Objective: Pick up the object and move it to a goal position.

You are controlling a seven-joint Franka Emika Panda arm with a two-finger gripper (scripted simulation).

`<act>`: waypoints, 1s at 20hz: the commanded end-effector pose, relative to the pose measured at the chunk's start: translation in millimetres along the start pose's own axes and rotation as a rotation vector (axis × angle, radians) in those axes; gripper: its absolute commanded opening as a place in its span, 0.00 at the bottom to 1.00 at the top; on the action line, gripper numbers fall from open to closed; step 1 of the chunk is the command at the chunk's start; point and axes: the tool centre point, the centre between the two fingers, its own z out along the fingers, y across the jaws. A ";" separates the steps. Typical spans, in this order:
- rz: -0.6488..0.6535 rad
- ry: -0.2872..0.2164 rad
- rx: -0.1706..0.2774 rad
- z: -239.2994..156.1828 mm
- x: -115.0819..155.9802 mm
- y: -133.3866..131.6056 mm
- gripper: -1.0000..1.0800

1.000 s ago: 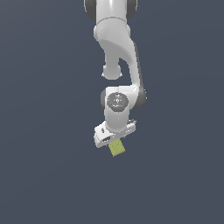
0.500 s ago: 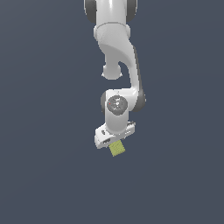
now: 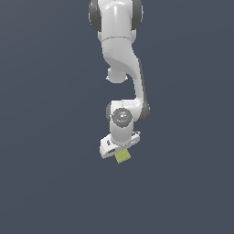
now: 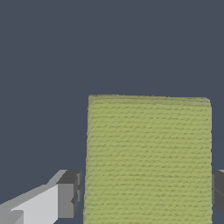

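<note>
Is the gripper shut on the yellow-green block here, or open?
Shut on it: the yellow-green block fills the gap, a gripper finger at each side.

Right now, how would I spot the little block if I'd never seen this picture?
Find the white arm and follow it down to the gripper at its end. The block pokes out beneath it: small, yellow-green, the only coloured thing against the dark background.

The surface is a flat, uniform dark slate blue that fills the whole background of the exterior view, with no edge, seam or marking to be seen. The wrist view shows the same plain dark blue surface. Whether anything rests directly on it cannot be told.
</note>
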 end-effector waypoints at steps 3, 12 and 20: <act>-0.001 0.001 0.000 1.4 1.1 0.0 0.00; 0.000 0.000 -0.001 0.8 0.4 1.0 0.00; 0.000 0.000 -0.001 0.2 12.5 -4.0 0.00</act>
